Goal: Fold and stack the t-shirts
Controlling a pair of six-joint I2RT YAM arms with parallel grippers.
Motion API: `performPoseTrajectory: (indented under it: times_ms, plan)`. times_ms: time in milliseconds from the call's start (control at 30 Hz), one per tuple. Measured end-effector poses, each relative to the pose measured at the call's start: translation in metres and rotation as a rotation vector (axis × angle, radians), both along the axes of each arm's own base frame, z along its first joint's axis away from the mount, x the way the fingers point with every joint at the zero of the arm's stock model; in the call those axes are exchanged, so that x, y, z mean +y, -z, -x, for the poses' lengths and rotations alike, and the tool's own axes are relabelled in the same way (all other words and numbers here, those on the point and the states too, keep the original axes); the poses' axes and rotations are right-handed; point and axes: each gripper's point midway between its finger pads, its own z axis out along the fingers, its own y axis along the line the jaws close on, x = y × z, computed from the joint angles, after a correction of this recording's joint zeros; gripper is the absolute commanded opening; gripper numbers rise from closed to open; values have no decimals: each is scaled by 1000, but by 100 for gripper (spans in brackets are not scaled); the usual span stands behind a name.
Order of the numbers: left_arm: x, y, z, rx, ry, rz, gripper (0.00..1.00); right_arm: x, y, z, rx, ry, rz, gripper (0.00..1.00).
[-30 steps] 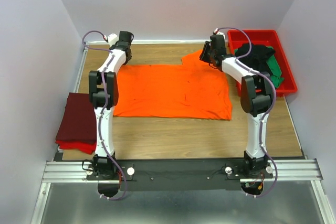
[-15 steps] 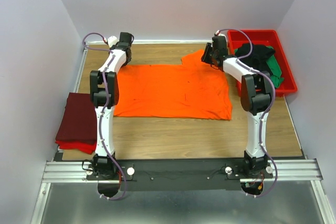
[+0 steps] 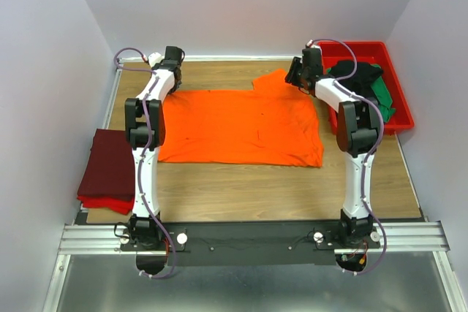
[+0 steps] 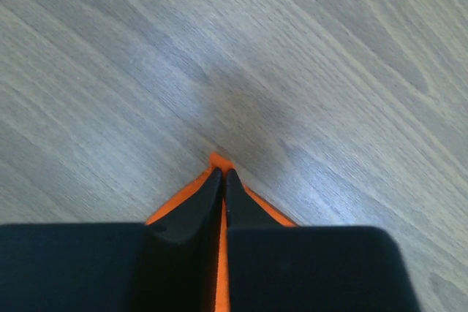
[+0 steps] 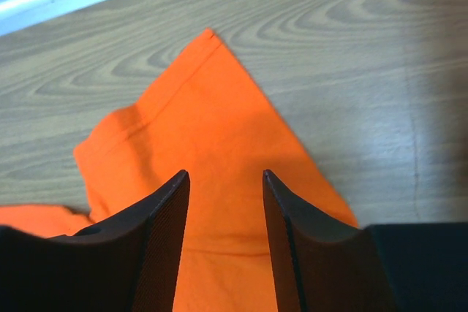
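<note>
**At the far edge: one corner pinched, the other not yet gripped**

Nearest the arm bases, the wooden surface lay bare, with a folded stack of a maroon shirt on a red one at its left edge. Beyond that, the orange t-shirt was spread flat across the middle, one sleeve poking out toward the far right. At its far-left corner the left tool had its fingers together on the cloth. The wrist view showed a thin orange strip caught between them and the corner tip peeping out ahead. At the far right, the right tool hung over the sleeve with its fingers apart, orange cloth beneath the gap and nothing clamped. The tips did not yet touch the cloth. Farthest right, the red tray held a black shirt and a green shirt.

The step in hand looked like taking hold of the orange shirt's far edge for a first fold. The next move likely called for the right tool to settle onto the sleeve and pinch it. Both arms could then lift together and carry the far edge toward the near one, evenly, lest the cloth skew.
</note>
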Motion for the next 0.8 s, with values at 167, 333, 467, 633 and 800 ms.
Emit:
performPoseTrajectory:
  times_ms: [167, 333, 467, 633, 800]
  plan:
    - [0, 0, 0, 0, 4, 7, 0, -11, 1, -18, -21, 21, -4, 54]
    - [0, 0, -1, 0, 13, 11, 0, -18, 15, -34, -21, 35, -4, 54]
    - [-1, 0, -3, -3, 25, 12, 0, -21, 27, -39, -9, 43, -3, 53]
    - [-2, -1, -5, -8, 35, 15, 0, -24, 37, -35, 25, 72, -5, 52]
    - [-4, -1, -7, -17, 52, 19, 0, -26, 41, -32, 35, 91, -13, 50]
